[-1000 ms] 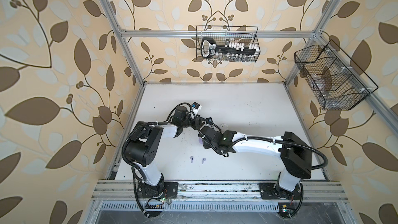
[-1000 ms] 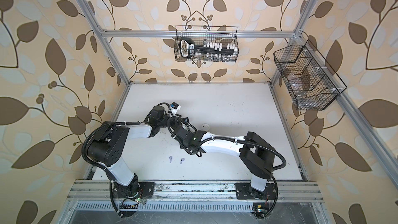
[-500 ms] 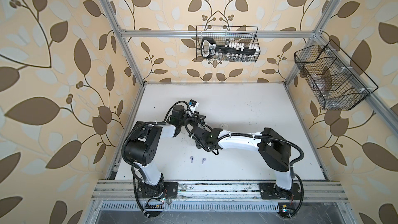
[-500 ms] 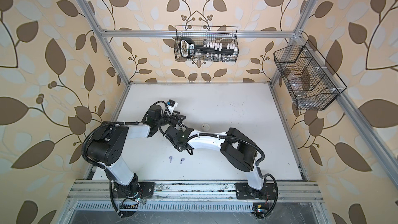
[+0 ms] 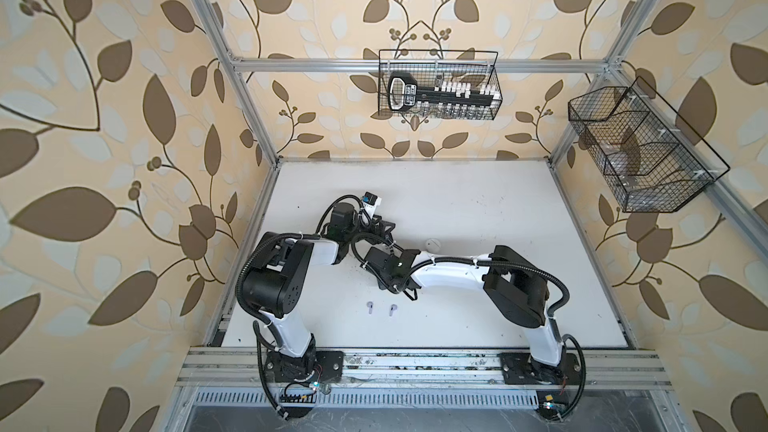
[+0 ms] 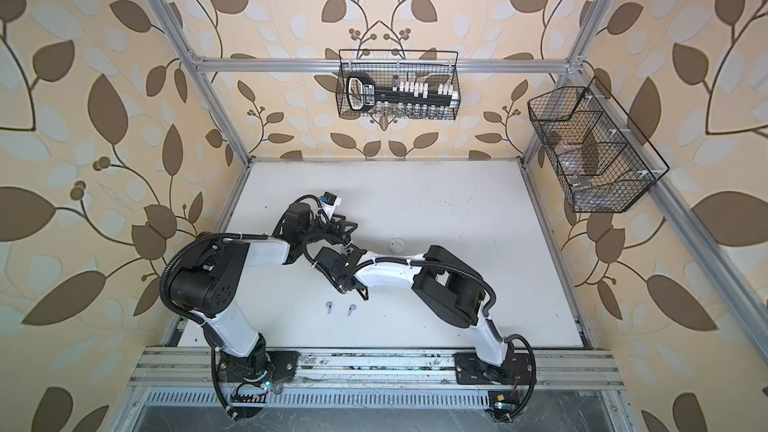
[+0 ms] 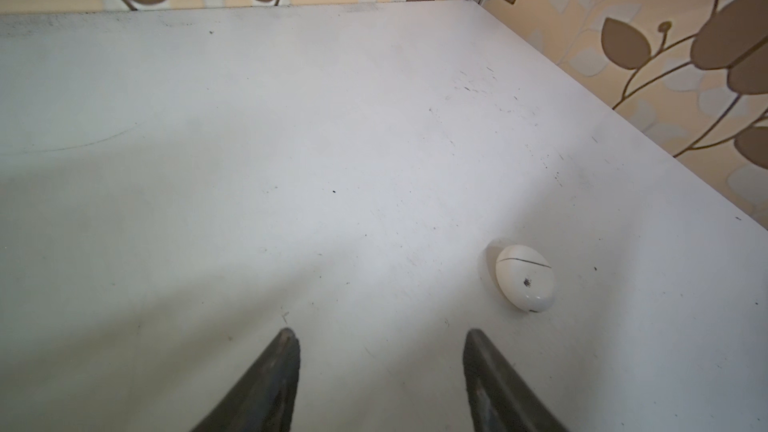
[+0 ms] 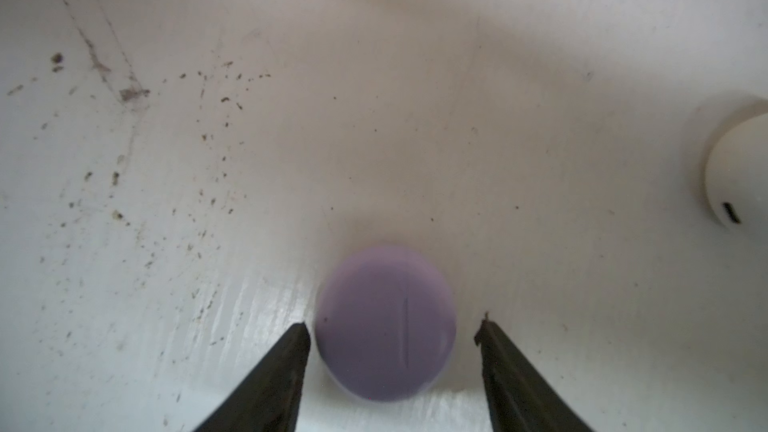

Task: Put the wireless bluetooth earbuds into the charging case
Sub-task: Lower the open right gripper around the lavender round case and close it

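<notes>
Right wrist view: the shut lavender charging case [image 8: 384,324] lies between the parted jaws of the right gripper [image 8: 393,325], close to one finger and not clamped. In both top views two lavender earbuds [image 5: 392,309] lie loose on the table [image 5: 478,201], just toward the arm bases from that gripper, which is the nearer one. The left gripper [image 7: 380,334], also parted, hovers near the shut white case [image 7: 524,278].
</notes>
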Available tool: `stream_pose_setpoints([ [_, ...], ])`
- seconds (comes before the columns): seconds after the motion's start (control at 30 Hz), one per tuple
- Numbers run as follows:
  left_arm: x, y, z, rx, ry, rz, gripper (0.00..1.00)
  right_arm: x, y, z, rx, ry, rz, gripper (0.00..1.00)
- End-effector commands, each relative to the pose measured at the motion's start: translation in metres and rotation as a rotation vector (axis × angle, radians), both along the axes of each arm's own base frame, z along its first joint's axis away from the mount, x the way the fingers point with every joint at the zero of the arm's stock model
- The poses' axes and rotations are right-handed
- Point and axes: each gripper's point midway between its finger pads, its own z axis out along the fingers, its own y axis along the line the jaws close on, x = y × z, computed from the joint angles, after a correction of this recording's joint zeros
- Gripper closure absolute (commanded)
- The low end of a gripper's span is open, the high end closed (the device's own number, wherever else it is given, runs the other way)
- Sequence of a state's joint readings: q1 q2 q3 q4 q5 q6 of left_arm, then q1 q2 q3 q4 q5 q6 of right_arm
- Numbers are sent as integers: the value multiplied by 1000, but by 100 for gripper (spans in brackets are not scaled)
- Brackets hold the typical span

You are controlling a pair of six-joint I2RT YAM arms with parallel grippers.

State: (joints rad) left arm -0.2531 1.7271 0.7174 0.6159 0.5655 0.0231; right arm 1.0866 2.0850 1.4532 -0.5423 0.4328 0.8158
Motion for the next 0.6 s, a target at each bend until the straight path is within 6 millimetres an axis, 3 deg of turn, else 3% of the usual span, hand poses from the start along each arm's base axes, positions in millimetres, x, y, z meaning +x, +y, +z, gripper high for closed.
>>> stream_pose_setpoints([
  [0.0, -2, -5, 7, -24, -22, -26, 35, 4, 3, -3, -26, -17, -11, 34],
  [0.57, -2, -6, 6, -24, -15, -30, 35, 7, 8, -7, -46, -19, -10, 46],
])
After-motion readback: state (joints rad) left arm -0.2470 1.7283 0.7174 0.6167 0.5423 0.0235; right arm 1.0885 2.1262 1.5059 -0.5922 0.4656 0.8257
